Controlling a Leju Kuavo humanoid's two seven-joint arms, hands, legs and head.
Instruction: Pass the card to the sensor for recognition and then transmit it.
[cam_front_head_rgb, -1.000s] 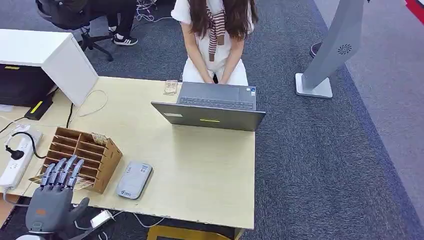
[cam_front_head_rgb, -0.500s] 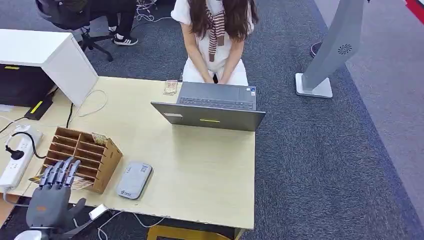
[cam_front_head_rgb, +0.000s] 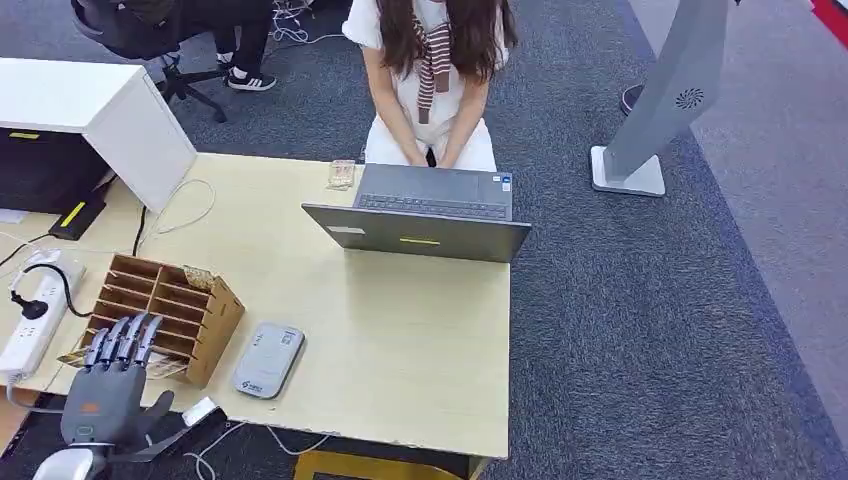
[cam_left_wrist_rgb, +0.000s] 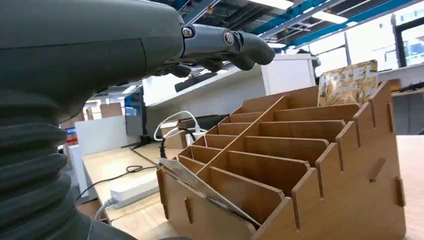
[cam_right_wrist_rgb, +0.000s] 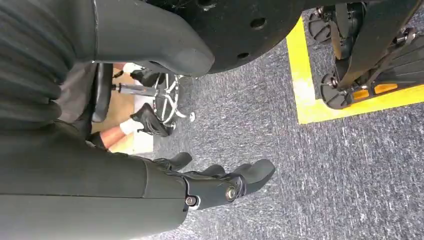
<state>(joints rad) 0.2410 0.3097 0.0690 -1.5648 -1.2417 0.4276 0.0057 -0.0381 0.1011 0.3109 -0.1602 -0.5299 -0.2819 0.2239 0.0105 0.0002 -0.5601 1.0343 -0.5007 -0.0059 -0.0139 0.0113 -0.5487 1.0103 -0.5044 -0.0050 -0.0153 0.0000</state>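
A wooden card rack (cam_front_head_rgb: 165, 312) stands at the table's front left. One card (cam_front_head_rgb: 166, 367) lies tilted in its nearest slot, seen close in the left wrist view as a pale card (cam_left_wrist_rgb: 200, 187). A printed card (cam_left_wrist_rgb: 348, 82) stands in the far slot (cam_front_head_rgb: 198, 278). The grey card sensor (cam_front_head_rgb: 268, 360) lies flat just right of the rack. My left hand (cam_front_head_rgb: 105, 385) hovers at the table's near edge with its fingers (cam_left_wrist_rgb: 235, 47) stretched over the rack's front, holding nothing. My right hand (cam_right_wrist_rgb: 220, 182) hangs over the carpet, fingers apart and empty.
A laptop (cam_front_head_rgb: 420, 232) stands open at the table's back right, with a person (cam_front_head_rgb: 430, 70) seated behind it. A power strip (cam_front_head_rgb: 35, 310) and cables lie at the left edge. A white cabinet (cam_front_head_rgb: 90, 110) stands at back left, and a grey stand (cam_front_head_rgb: 660, 110) on the carpet at right.
My left hand has come down a little toward the rack, its fingertips now over the rack's front row. Nothing else has moved.
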